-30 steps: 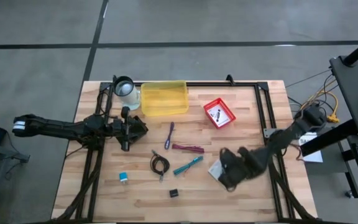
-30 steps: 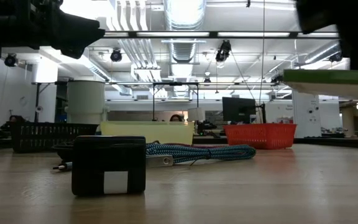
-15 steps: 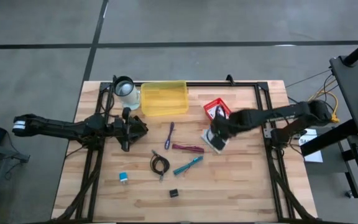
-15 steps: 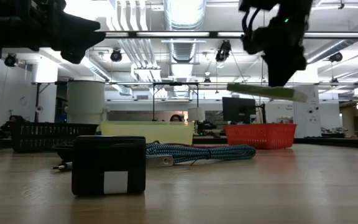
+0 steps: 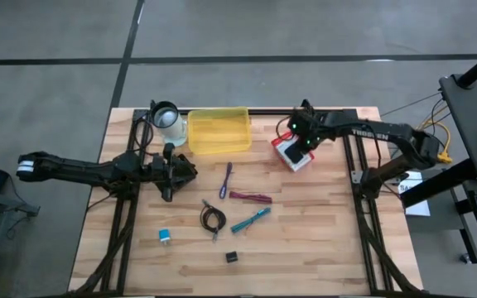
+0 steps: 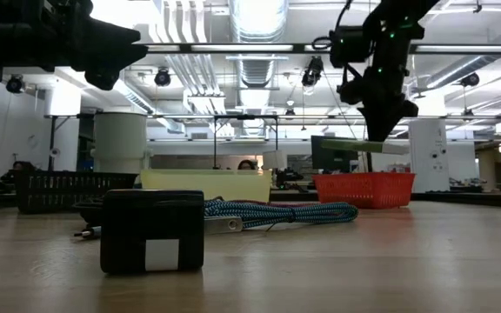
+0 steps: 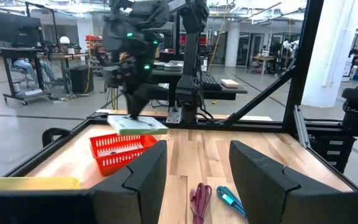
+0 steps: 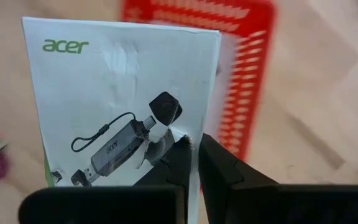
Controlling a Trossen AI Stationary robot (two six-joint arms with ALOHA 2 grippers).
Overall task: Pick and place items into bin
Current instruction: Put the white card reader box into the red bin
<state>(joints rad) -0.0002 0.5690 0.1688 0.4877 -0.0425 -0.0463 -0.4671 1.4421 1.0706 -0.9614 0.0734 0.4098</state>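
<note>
My right gripper [image 5: 298,139] hangs over the small red bin [image 5: 306,161], shut on a white printed card [image 8: 117,87] that shows a cable adapter. The low view shows the card [image 6: 365,144] level above the red bin [image 6: 364,187]. On the wood lie a purple pen [image 5: 226,180], maroon strip [image 5: 250,197], black coiled cable [image 5: 213,219], teal pen [image 5: 251,220], blue-white piece [image 5: 165,237] and black cube [image 5: 232,257]. My left gripper [image 7: 194,177] is open and waits at mid-left [image 5: 182,170], touching nothing. A second card does not show. My right gripper pinches the white card at the middle of one edge [image 8: 169,138] between its two fingers [image 8: 219,165]. It comes from above, pointing down. The card is lifted clear and lies about level below the gripper, over the red bin.
A yellow bin [image 5: 219,130] stands at the far edge, with a white cylinder [image 5: 166,116] to its left. Black frame rails run along the table's left, right and far sides. Bare wood lies along the near edge and near right.
My right gripper has carried the white card from the table's near right toward the far edge, sweeping past the maroon strip's side until it hangs over the red bin. The card stayed lifted clear and level in the hold.
</note>
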